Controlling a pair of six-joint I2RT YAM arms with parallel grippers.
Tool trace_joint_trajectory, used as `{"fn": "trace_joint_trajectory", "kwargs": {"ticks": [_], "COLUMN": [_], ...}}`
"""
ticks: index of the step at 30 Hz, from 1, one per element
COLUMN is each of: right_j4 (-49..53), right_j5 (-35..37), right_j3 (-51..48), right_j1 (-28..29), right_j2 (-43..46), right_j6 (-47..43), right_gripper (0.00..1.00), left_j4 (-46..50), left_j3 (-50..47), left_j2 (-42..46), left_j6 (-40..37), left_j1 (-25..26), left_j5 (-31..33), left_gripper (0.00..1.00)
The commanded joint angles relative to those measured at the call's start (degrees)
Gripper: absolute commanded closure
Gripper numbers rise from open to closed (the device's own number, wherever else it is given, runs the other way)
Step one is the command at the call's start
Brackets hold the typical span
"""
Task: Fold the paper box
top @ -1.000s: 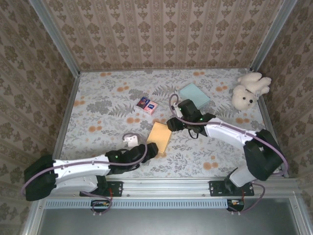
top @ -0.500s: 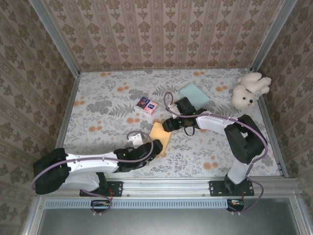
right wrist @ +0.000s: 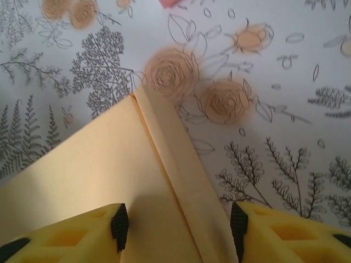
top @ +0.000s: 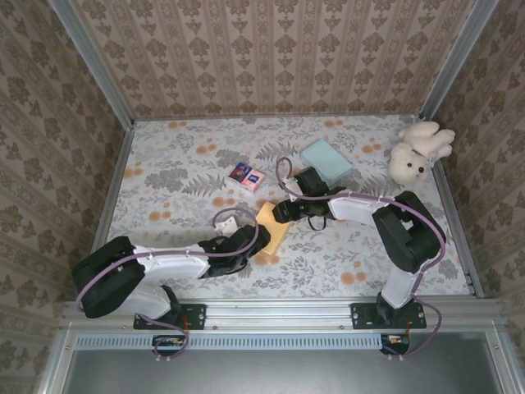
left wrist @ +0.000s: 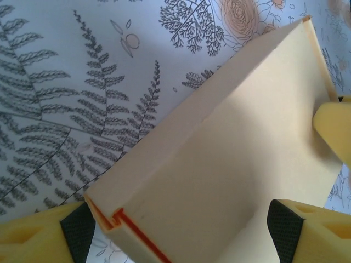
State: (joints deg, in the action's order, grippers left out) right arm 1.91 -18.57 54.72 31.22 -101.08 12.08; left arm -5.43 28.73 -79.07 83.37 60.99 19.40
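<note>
Floral desk (top: 164,156), patterned walls all round, and we find the tan paper box (top: 271,230) near the middle, partly folded, between the two arms. The left gripper (left wrist: 181,230) has its jaws spread wide astride the box's near end. The right gripper (right wrist: 176,227) sits about half open over a folded seam at the far end. Whether either one actually presses the card, we cannot tell. A plush rabbit (top: 420,150) sits well apart in the far right corner.

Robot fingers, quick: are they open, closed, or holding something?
Left gripper: fingers astride the paper box, grip cannot be told.
Right gripper: fingers astride the same box, grip cannot be told.
</note>
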Motion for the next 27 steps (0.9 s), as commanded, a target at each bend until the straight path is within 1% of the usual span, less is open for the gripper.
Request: {"fn": "trace_joint_trajectory", "kwargs": {"ticks": [1,5,9,12,13,16,22,27], "right_j4": [-3.51,-7.53,-10.86,-13.48,-13.76,-13.91,-15.38,-16.99], "right_j5": [-0.26,2.5,5.92,7.46,8.15,9.84,11.23,12.41], "right_j3": [-3.86,-9.28,-14.59,-17.1,-17.36,-16.57,-13.47,-11.77], "right_j1": [-0.2,-0.11,0.28,1.47,2.08,4.04,6.12,6.48], "right_j2": [3.21,8.2,13.67,16.35,16.74,16.27,11.95,8.51], "right_j6": [4.05,9.18,15.06,17.5,17.97,18.89,20.5,21.07], "right_gripper": [0.46,0.46,0.47,0.48,0.48,0.48,0.48,0.45], "left_j4": [-2.51,-1.74,0.03,0.52,1.4,5.11,6.63,8.28], "left_j3": [3.85,7.02,10.5,13.04,14.02,16.56,18.26,18.79], "left_j2": [-1.9,-4.34,-6.36,-7.78,-8.09,-9.04,-10.9,-10.75], "left_j6": [-3.43,-6.56,-10.93,-15.13,-16.42,-19.12,-20.51,-22.18], "left_j1": [-1.76,-3.99,-8.28,-10.8,-11.19,-12.25,-16.77,-19.31], "left_j5": [-1.63,-2.98,-5.6,-7.66,-7.45,-5.27,-6.46,-5.28], "left_gripper": [0.15,0.15,0.16,0.16,0.16,0.15,0.15,0.15]}}
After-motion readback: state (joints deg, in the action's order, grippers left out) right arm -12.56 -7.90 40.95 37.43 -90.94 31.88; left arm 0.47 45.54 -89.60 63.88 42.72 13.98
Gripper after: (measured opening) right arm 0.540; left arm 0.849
